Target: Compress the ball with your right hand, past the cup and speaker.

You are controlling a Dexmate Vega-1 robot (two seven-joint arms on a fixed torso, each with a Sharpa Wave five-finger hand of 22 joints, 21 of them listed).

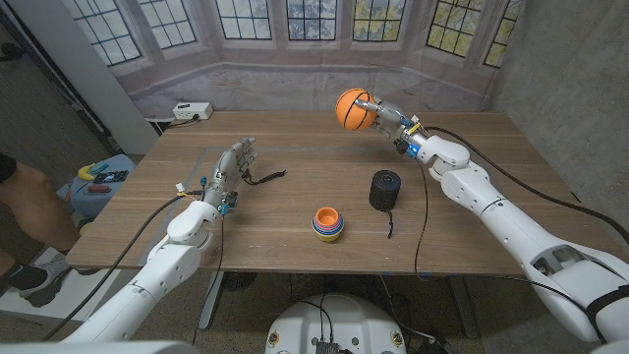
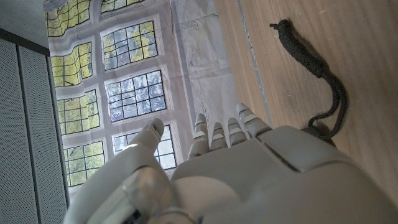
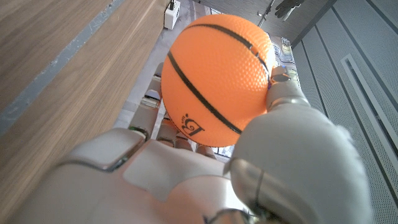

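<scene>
An orange ball (image 1: 351, 109) with black basketball lines hangs above the table's far side, held by my right hand (image 1: 390, 121). In the right wrist view the ball (image 3: 216, 80) sits between the thumb and the fingers of my right hand (image 3: 186, 168). A stack of coloured cups (image 1: 328, 223) stands near the table's front middle. To its right stands a black cylindrical speaker (image 1: 385, 190). My left hand (image 1: 231, 169) stands over the table's left part with its fingers apart and nothing in it. Seen from the left wrist, my left hand (image 2: 217, 162) reaches beside a black cord (image 2: 320, 74).
A black cord (image 1: 265, 177) lies just right of my left hand. Another thin cord (image 1: 389, 225) trails from the speaker toward the front edge. A white power strip (image 1: 192, 111) sits past the far left corner. A person's leg (image 1: 34, 211) shows at the left edge.
</scene>
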